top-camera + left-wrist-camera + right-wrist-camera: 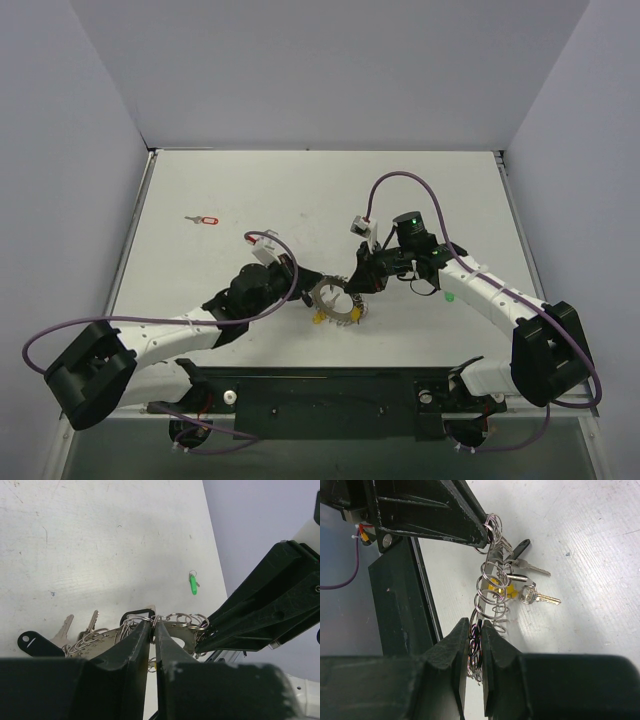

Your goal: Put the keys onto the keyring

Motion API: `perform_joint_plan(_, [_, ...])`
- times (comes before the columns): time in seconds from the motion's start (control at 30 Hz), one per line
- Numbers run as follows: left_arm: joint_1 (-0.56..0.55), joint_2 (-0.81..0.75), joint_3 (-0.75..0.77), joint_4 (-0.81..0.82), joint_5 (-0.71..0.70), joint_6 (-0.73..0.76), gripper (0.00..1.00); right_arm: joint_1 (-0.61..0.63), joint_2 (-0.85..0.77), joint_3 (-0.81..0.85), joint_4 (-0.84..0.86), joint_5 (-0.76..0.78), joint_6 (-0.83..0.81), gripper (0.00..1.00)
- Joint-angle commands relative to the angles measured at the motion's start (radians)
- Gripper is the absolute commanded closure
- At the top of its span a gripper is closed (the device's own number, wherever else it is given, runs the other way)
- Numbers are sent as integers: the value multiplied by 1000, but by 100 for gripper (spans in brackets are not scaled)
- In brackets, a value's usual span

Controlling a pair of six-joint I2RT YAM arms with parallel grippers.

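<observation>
Although both claws have hold of the large flat silvery metal keyring [335, 302] with its lacy rim of small wire loops, neither coloured key is on it, so the threading itself looks not yet begun. The keyring is held between the two arms at the centre of the overhead view. The left claw [153, 625] is pinched shut on one side of the rim, its fingers nearly meeting over the metal. The right claw [476, 632] is clamped on the opposite side in the same way.

The tiny silver key with a red plastic head [205, 219] lies alone on the white table [250, 180] in the upper left of the overhead view, well apart from the ring. The tiny silver key with a green plastic head [192, 584] lies in the right half of the left wrist view, beyond the ring and untouched. By my judgement the ring is secured, and both pickups and both threadings are left.

Counted, there are one keyring, two coloured keys and two claws. Attached to the ring are two plain silver keys [540, 598], one key with a black head [520, 546] and two small yellow pieces [497, 587].
</observation>
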Motion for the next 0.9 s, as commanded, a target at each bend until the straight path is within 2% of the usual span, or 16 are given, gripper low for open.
perform_joint_plan(0.0, [-4,7,59,-5,7,25,87,-5,-6,26,41,-58,2,100])
perform_joint_plan(0.17, [-4,10,65,-8,27,57,100,-5,-6,26,39,-58,-2,100])
perform_joint_plan(0.27, [-16,5,91,-58,35,132,100,-8,-7,29,28,-54,-20,100])
perform_joint_plan(0.43, [-50,-37,110,-71,56,377,100,-18,-13,58,-91,-43,-150,100])
perform_joint_plan(0.53, [-70,-65,122,-75,75,517,100,-23,-27,99,-253,-38,-279,100])
perform_joint_plan(0.6, [-82,-84,139,-86,78,633,100,-28,-46,124,-377,-49,-386,89])
perform_joint_plan(0.7, [-99,-119,176,-126,127,831,100,-64,-84,162,-537,-61,-582,60])
perform_joint_plan(0.77, [-105,-139,196,-147,174,952,100,-119,-141,174,-613,-83,-641,46])
perform_joint_plan(0.8, [-107,-146,203,-153,204,986,100,-162,-177,182,-652,-99,-669,43])
perform_joint_plan(0.87, [-110,-169,228,-180,275,1145,100,-213,-246,191,-708,-103,-716,35])
